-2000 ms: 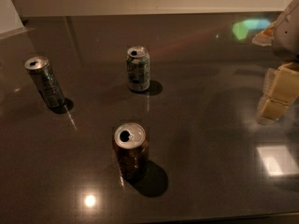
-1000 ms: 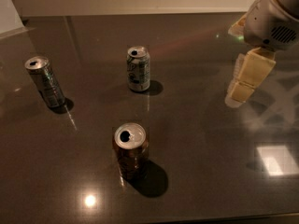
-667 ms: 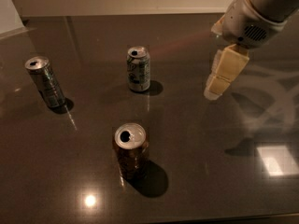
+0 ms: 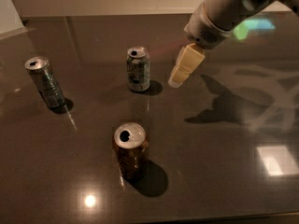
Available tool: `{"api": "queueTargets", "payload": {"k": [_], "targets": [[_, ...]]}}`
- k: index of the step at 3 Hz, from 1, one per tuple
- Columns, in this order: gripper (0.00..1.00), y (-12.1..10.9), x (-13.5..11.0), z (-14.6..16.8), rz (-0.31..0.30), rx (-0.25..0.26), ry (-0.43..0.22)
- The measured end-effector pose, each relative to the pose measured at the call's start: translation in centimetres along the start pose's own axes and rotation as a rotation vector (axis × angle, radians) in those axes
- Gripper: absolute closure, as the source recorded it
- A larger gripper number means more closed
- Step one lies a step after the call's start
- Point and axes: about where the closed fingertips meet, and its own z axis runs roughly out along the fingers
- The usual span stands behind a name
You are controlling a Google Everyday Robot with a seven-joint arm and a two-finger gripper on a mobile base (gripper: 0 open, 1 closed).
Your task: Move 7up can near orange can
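The 7up can [image 4: 138,69], pale with green markings and a silver top, stands upright at the middle back of the dark table [image 4: 219,171]. The orange can [image 4: 131,150], dark orange-brown with a shiny top, stands upright nearer the front, below the 7up can and apart from it. My gripper [image 4: 180,76] with cream fingers hangs from the white arm [image 4: 219,13] just right of the 7up can, a little above the table and not touching it. It holds nothing.
A darker grey-silver can [image 4: 45,81] with small print stands upright at the left. The arm's shadow falls on the table to the right of the gripper. A pale wall runs along the table's back edge.
The arm has swung in from the right edge toward the left. The gripper has come down next to the 7up can. No can has moved.
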Motion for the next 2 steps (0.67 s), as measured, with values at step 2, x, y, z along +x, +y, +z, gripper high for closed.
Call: {"api": "queueTargets", "payload": {"k": [2], "targets": [[0.00,-1.9,-2.4,4.5,0.093,-0.010,-0.091]]}}
